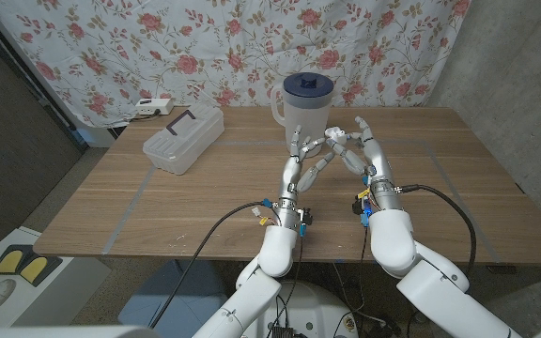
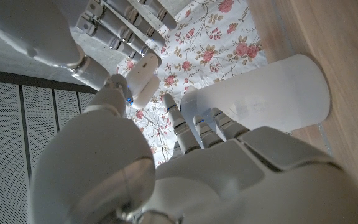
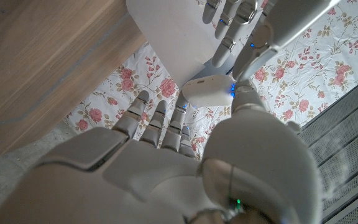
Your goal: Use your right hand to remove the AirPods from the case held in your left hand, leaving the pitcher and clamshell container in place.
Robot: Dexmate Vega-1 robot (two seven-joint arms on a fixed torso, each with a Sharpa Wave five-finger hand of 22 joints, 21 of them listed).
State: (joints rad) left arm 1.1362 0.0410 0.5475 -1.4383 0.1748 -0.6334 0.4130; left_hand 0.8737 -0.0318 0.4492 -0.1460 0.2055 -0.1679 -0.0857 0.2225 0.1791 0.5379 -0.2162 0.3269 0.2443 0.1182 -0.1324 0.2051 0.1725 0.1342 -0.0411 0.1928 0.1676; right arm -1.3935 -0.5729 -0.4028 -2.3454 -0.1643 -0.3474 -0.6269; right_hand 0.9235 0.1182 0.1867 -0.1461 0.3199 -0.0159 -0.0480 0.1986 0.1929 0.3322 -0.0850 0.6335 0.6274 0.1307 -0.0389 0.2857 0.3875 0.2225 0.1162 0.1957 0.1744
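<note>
Head view: left hand [image 1: 301, 161] and right hand [image 1: 363, 150] raised together before the pitcher [image 1: 305, 105], fingers meeting on the white case [image 2: 143, 79], holder unclear; clamshell container [image 1: 184, 138] far left.

No text, label, brand, number or sign can be read: the pitcher [image 1: 305, 105], the clamshell container [image 1: 184, 138] and the white case [image 3: 209, 93] show plain surfaces, and faint marks on the pitcher wall in the left wrist view are too blurred to read
</note>
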